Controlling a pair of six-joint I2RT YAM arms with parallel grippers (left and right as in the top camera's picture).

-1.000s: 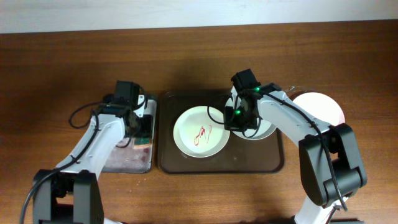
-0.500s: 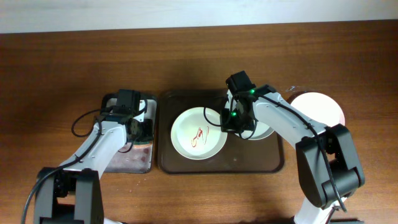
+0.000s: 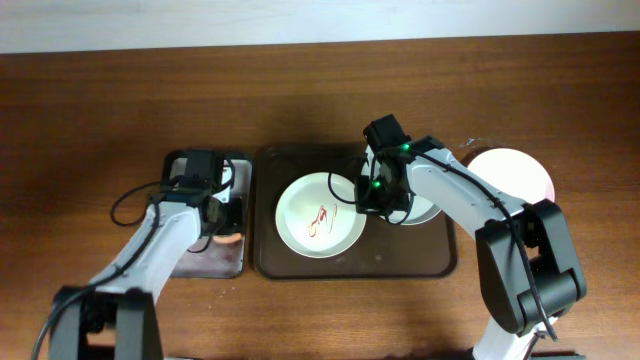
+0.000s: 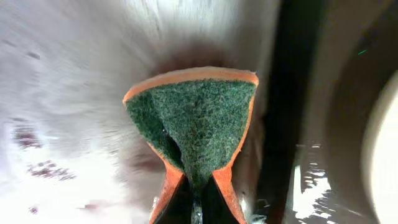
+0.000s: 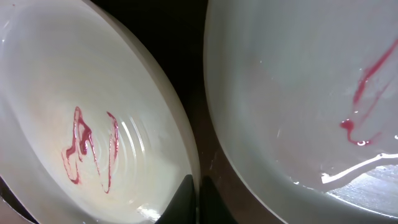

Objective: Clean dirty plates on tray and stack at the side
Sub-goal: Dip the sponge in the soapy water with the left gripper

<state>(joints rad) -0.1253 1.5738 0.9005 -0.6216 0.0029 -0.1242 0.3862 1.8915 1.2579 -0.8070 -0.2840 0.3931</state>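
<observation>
1. The left gripper (image 3: 222, 215) has slid down-frame along the small tray (image 3: 210, 262) over the last second. It's clenched on the sponge (image 4: 193, 118), which is folded with the green scrub side facing out.
2. The right gripper (image 3: 368, 195) was already at the right rim of the smeared plate (image 3: 320, 215) and has sat there since. In the wrist view its fingertips (image 5: 186, 194) look pinched on that rim.
3. My read: the right arm is bracing the plate and the left is lifting the sponge off to bring it over. Scrubbing hasn't started, and the red squiggle is untouched.
4. Where the plates are: the smeared plate sits mid-frame on the tray (image 3: 400, 255). The second plate (image 5: 298, 93) is on the tray's right half under the right arm, also streaked red. The third plate (image 3: 515, 172) is off the tray on the table (image 3: 100, 100), right of frame, with no smear showing from above.
5. Edges: only a thin dark gap separates the two plates on the tray, and the right gripper sits right in it. The small tray's rim is just beside the tray's left rim, so the sponge has to clear both.
6. Room: there's bare tray along the bottom edge, and lots of bare wood across the top of the frame and far right for stacking.
</observation>
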